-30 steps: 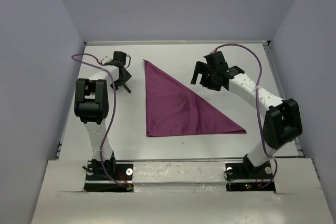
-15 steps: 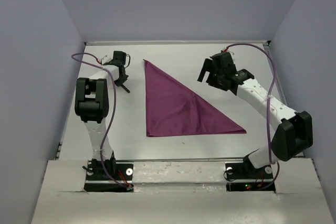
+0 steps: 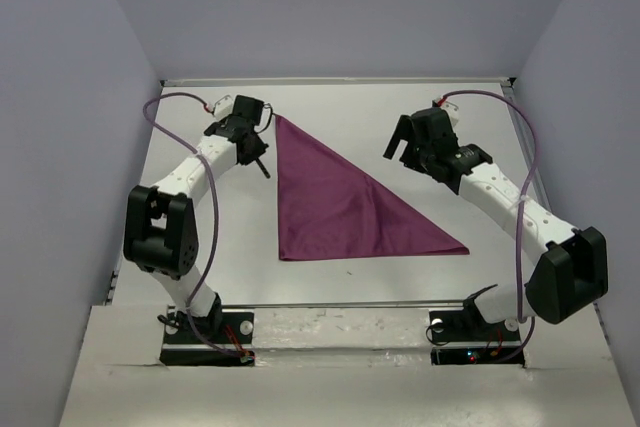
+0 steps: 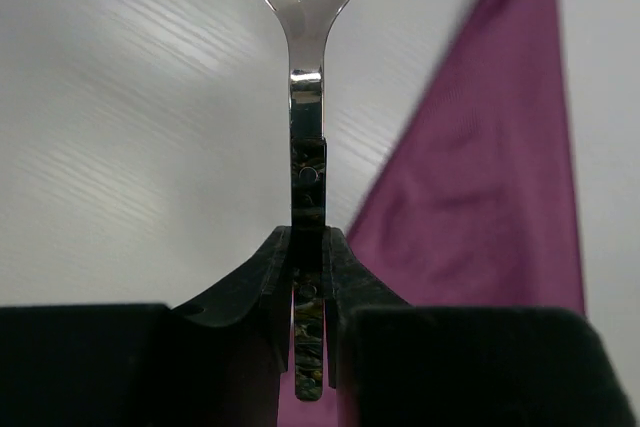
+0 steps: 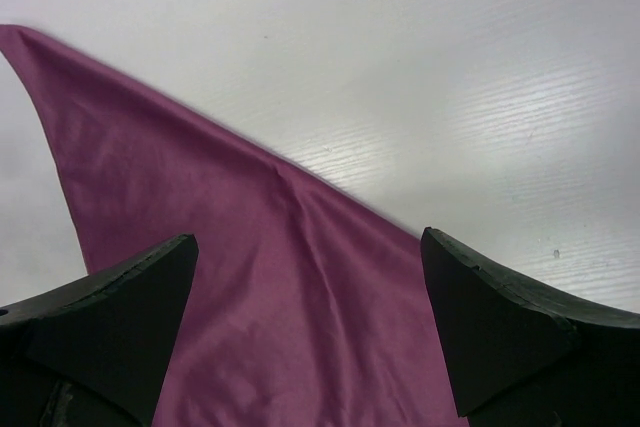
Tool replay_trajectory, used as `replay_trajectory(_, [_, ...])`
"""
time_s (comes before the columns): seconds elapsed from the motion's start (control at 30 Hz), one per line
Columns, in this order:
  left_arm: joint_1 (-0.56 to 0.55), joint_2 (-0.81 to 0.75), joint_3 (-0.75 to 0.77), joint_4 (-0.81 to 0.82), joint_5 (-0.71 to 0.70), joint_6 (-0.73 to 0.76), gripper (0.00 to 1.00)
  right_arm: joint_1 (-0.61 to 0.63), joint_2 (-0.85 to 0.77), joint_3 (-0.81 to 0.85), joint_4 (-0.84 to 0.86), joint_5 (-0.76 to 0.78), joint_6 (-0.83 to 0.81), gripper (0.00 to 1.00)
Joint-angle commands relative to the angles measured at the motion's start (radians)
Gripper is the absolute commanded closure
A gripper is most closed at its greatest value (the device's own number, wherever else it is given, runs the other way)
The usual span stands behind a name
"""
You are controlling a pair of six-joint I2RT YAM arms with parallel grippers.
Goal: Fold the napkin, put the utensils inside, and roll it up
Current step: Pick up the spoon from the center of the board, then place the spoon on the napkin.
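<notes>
While the left gripper [image 4: 308,252] pinches the spoon [image 4: 307,112] by its handle, jaws nearly closed on it, the napkin [image 3: 340,202] lies folded in a triangle on the table [image 3: 400,282], its far corner just beside. Lower the spoon flat, well inside the cloth; the right gripper [image 3: 408,139] hovers wide open, empty.

White table [image 3: 340,117] w/ napkin [image 3: 330,207] (folded triangle).
</notes>
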Motion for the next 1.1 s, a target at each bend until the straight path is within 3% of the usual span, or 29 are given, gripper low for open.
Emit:
replay_trajectory(0.0, [-0.134,-0.158,-0.040,-0.037,-0.001,-0.142,1.00,0.008,-0.017,0.006,0.080,0.053,0.009,0.00])
replay_trajectory(0.17, [-0.285,-0.186,-0.018,-0.068,-0.010,-0.312,1.00,-0.011,-0.002,0.018,0.080,0.054,0.004,0.00])
replay_trajectory(0.3, [-0.342,-0.167,-0.007,-0.066,-0.004,-0.447,1.00,-0.032,-0.023,0.018,0.078,0.049,-0.003,0.00])
replay_trajectory(0.5, [-0.466,-0.042,0.024,-0.029,-0.001,-0.631,1.00,-0.061,-0.125,-0.061,0.078,0.013,-0.022,0.00])
replay_trajectory(0.77, [-0.566,0.146,0.139,-0.029,-0.097,-0.768,1.00,-0.081,-0.151,-0.088,0.078,-0.041,-0.065,0.00])
replay_trajectory(1.07, [-0.622,0.325,0.360,-0.126,-0.188,-0.774,1.00,-0.081,-0.182,-0.108,0.063,-0.047,-0.096,0.00])
